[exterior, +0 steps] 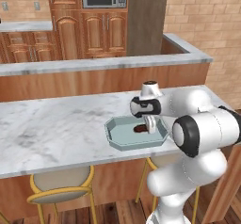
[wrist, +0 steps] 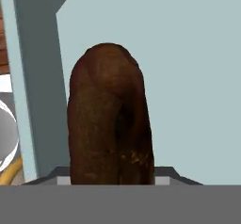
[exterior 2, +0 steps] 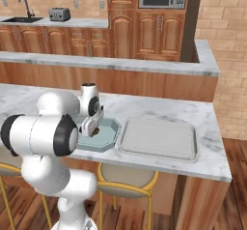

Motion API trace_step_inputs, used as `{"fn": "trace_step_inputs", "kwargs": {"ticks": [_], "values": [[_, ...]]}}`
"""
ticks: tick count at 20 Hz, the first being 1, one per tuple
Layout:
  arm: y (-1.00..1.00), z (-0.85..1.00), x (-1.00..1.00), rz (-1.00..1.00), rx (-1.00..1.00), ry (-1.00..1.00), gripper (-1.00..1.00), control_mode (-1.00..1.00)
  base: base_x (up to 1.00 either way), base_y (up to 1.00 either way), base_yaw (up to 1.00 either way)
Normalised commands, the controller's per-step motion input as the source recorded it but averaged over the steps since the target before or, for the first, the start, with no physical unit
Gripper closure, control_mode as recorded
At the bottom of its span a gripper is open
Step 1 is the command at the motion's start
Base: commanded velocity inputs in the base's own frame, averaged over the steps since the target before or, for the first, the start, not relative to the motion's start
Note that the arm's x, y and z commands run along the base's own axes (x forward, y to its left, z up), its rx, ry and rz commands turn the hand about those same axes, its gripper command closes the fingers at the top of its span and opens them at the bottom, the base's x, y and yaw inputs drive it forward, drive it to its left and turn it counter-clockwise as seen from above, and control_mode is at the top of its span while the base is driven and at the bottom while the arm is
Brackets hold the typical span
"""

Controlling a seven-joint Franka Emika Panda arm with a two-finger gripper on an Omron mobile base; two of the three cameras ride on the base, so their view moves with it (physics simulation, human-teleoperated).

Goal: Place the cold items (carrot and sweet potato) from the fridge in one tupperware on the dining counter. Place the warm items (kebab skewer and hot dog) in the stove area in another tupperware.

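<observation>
**Hot dog lowered into the tub, jaws clamped on it**

The gripper (exterior: 150,124) is seen down inside the pale blue tub (exterior: 117,140), and the jaws are closed partway around a dark brown hot dog (wrist: 109,119). In the hand view the hot dog is right up against the camera, rising from between the finger tips, so it's judged to be held rather than let go. Whether it is already resting on the tub floor can't be told for sure; in the left base view its dark end (exterior: 140,129) looks to be at or just above the floor.

Handling, as a guess: light, a bit soft and springy, smooth-skinned, so it could be squeezed out of shape or slip if pinched at a tip. A hold across the middle of its length is probably the safest, but here it seems to be held near one end.

Direction: the long axis lies across the hand's look direction in the hand view, rounded end pointing away from the gripper over the tub floor. From the left base view it appears to lie fairly flat, stretched sideways from the gripper toward the tub's middle.

Relative to the tub: the tub sits on the marble counter (exterior: 52,129), a flat grey tray (exterior 2: 159,138) is just beside it, and stools (exterior: 61,186) are tucked below.
</observation>
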Motion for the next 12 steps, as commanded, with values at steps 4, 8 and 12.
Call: {"fn": "trace_step_inputs", "kwargs": {"ticks": [4, 8, 12], "values": [[0.00, -0.45, 0.33, 0.02, -0.03, 0.00, 1.00, -1.00, 0.00, 0.00, 0.00], [0.00, -0.39, 0.36, 0.03, 0.00, 0.00, 1.00, -1.00, 0.00, 0.00, 0.00], [0.00, -0.33, 0.26, 0.04, 0.00, 0.00, -1.00, -1.00, 0.00, 0.00, 0.00]]}}
